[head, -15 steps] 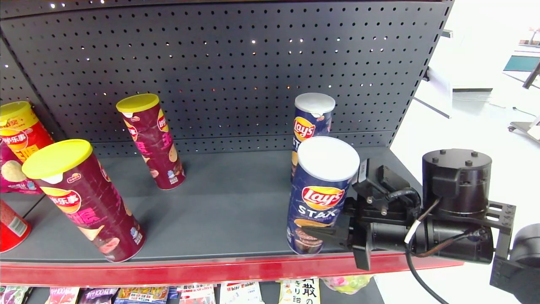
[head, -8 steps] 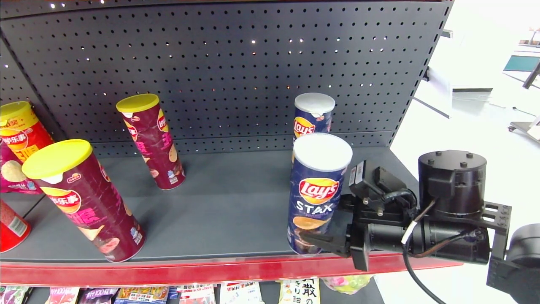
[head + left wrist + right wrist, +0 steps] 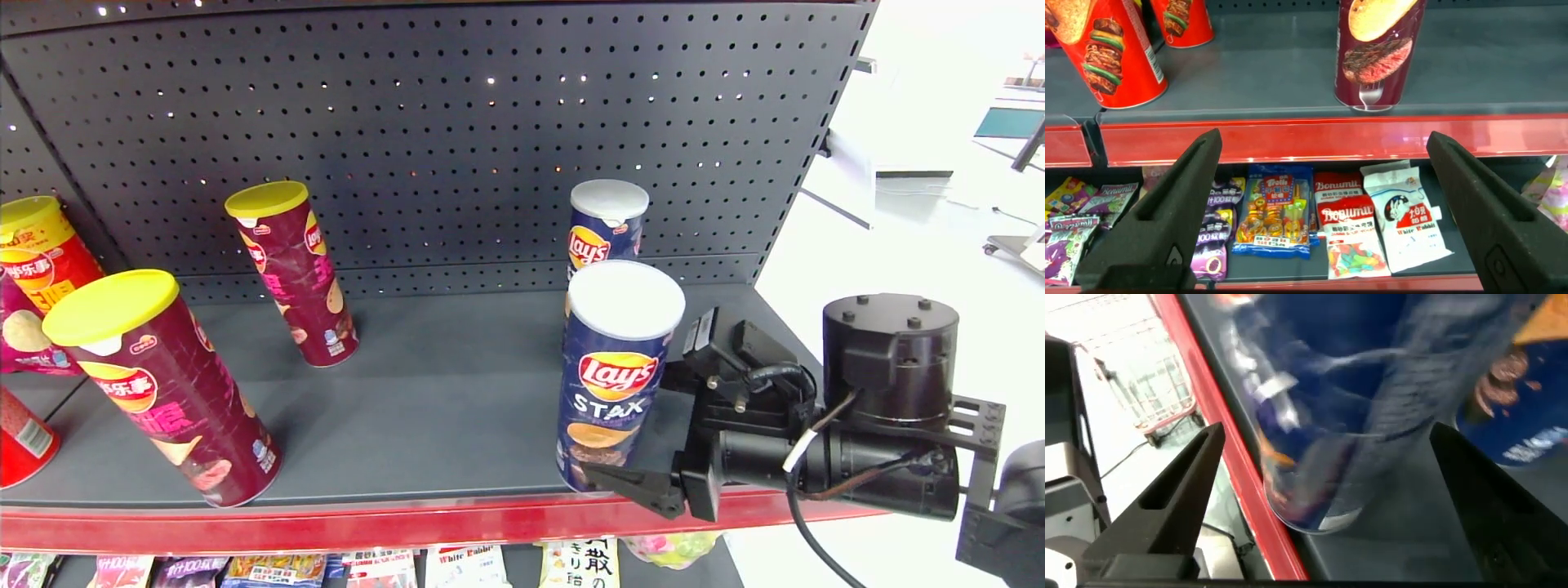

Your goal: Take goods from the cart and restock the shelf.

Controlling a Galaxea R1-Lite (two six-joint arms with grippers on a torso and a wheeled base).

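The blue chip can (image 3: 620, 376) stands upright at the front of the shelf (image 3: 441, 408), near its right end. It is just behind the red lip (image 3: 326, 523) and directly in front of a second blue can (image 3: 608, 220) of the same kind. The right claw (image 3: 1323, 441) sits low at the base of the blue chip can, with its fingers spread on both sides. They seem not to press it, so I judge this can is already delivered, but its place still has to be adjusted a little. The left claw (image 3: 1323, 137) is also spread wide and holds nothing. It faces the red lip, below a maroon can (image 3: 1376, 53). Much bare shelf lies between the blue cans and the rear maroon can (image 3: 294, 269), so more goods are probably still to come. A wire cart (image 3: 1151, 384) stands on the floor; what it contains I cannot tell.
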